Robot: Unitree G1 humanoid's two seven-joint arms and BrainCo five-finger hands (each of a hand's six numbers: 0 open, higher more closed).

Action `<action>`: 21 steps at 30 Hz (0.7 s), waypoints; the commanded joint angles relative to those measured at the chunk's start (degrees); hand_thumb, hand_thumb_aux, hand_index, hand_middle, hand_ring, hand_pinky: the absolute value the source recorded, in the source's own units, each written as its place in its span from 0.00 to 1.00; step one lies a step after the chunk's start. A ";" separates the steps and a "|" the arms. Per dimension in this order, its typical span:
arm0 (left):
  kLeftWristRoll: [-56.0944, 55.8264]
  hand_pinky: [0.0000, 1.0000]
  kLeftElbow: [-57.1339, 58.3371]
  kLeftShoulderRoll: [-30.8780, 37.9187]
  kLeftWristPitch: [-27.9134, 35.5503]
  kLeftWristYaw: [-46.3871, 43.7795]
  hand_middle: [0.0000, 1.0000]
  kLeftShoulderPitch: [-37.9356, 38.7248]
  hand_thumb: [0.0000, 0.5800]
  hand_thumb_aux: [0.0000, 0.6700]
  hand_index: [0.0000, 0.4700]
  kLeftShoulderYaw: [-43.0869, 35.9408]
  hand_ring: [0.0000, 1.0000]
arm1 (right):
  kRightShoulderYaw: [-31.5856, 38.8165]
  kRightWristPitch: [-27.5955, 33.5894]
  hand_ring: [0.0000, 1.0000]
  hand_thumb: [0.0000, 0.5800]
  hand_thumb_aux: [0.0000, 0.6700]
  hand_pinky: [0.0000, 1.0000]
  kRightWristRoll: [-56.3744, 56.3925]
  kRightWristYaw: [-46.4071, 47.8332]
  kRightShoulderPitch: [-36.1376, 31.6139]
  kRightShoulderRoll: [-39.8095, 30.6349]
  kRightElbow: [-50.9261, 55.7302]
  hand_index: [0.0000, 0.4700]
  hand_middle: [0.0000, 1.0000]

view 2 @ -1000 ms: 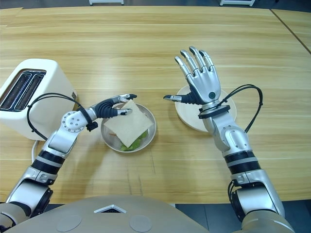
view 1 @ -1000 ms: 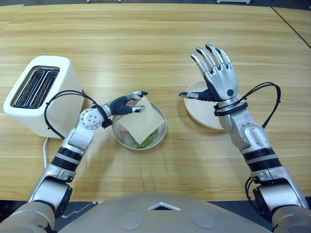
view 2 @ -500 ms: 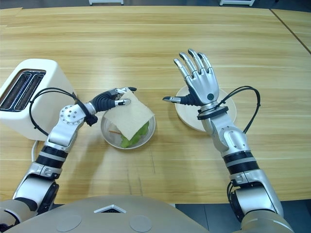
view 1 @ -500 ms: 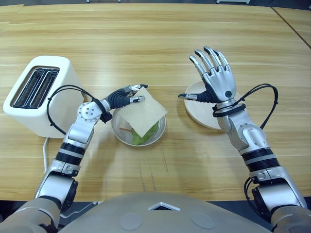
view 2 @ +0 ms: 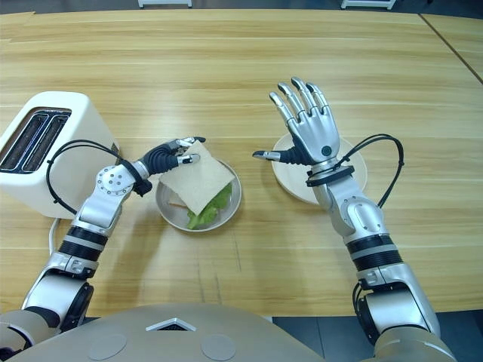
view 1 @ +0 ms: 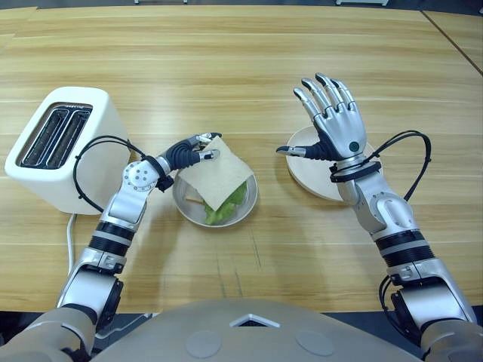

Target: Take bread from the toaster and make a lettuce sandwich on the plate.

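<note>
Left hand [view 1: 189,153]: fingertips pinched on the far-left corner of a bread slice [view 1: 220,181], and we see nothing else in the grip. The slice hangs tilted over the metal bowl [view 1: 181,205], its near edge down against the lettuce [view 1: 231,202] inside. A pale edge shows under the lettuce on the left. It could be a first slice, but we can't tell.

Right hand [view 1: 339,124]: fingers spread wide, palm down and forward, holding nothing. It is raised over the wooden plate [view 1: 305,175], which looks bare where we can see it.

The toaster [view 1: 83,151] sits far left, next to the left forearm. Both slots look dark and empty to us, so we count bread removal as done.

Our read on progress: late stage. The lettuce is in and the top slice is over it but not released. What's left is to lower the slice flat, let go and pull the hand clear.

One flag: the stack is going together in the bowl, not on the wooden plate. If the plate is the target, we also have a transfer to do.
</note>
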 commanded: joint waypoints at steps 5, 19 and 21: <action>5.71 0.00 2.78 1.32 -3.15 2.23 0.00 -0.94 0.00 0.00 0.00 -2.10 0.00 | 0.55 -0.62 0.00 0.00 0.00 0.00 -0.01 0.33 0.22 -0.19 0.19 0.00 0.00; 24.75 0.00 -16.35 4.34 -9.73 29.62 0.00 -2.61 0.00 0.00 0.00 5.34 0.00 | 0.88 -1.26 0.00 0.00 0.00 0.00 -0.07 0.48 0.29 -0.03 -0.07 0.00 0.00; 20.06 0.00 -27.07 4.69 -9.93 27.59 0.00 0.28 0.00 0.00 0.00 9.21 0.00 | 0.94 -3.49 0.00 0.00 0.00 0.00 2.16 2.08 0.63 -0.05 -1.13 0.00 0.00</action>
